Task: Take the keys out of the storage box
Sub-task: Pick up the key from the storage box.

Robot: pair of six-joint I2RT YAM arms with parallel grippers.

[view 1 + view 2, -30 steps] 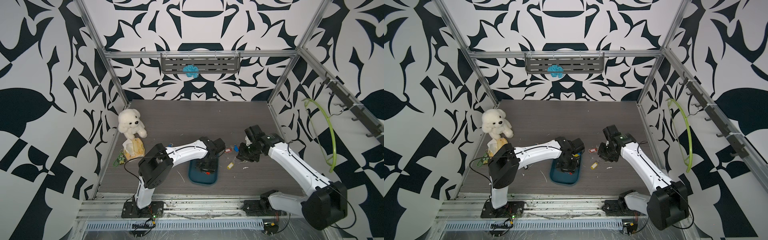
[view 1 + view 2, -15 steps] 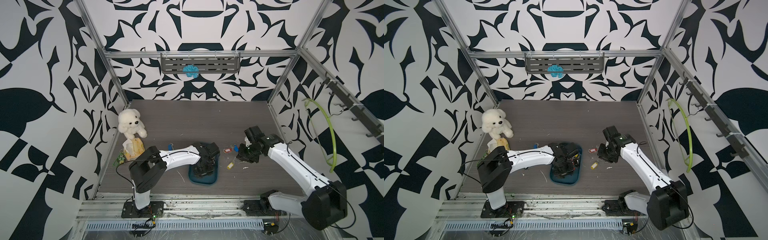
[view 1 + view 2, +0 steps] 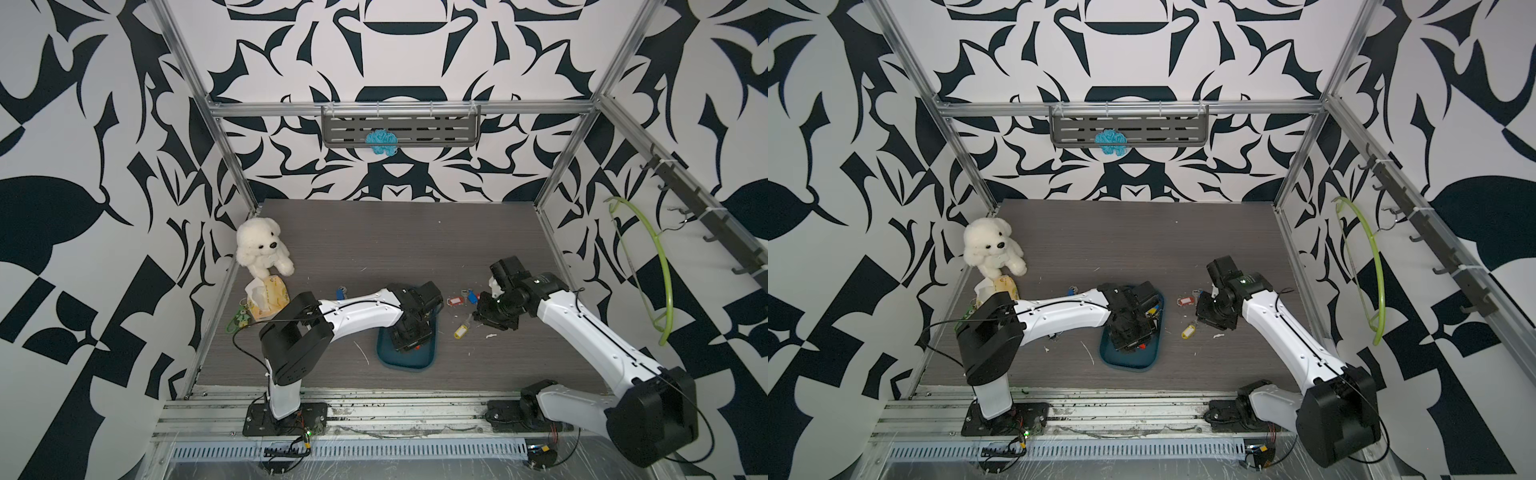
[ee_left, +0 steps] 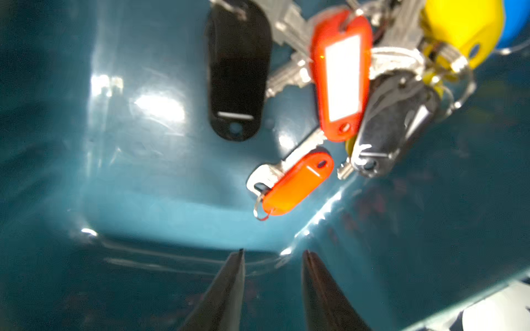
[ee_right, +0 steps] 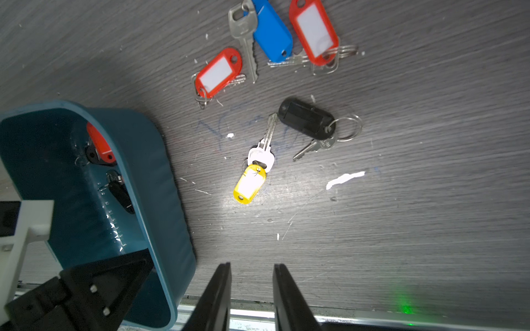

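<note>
Left gripper (image 4: 272,253) hangs inside the storage box (image 4: 143,186), its tapered black jaws parted on nothing; right gripper (image 5: 252,266) likewise gapes, empty, over the grainy grey wood-look table (image 5: 401,200). Glossy teal plastic, round-cornered, the box holds a blurred, seemingly tangled heap of the keys (image 4: 341,74); others with oval plastic tags lie on the table beside it.

Top views: high in front, looking down over the whole scene, far off.
Left wrist: just behind left claw (image 4: 274,252), close inside storage box (image 4: 143,172).
Right wrist: behind right claw (image 5: 252,265), higher; shares that box's wall.
</note>
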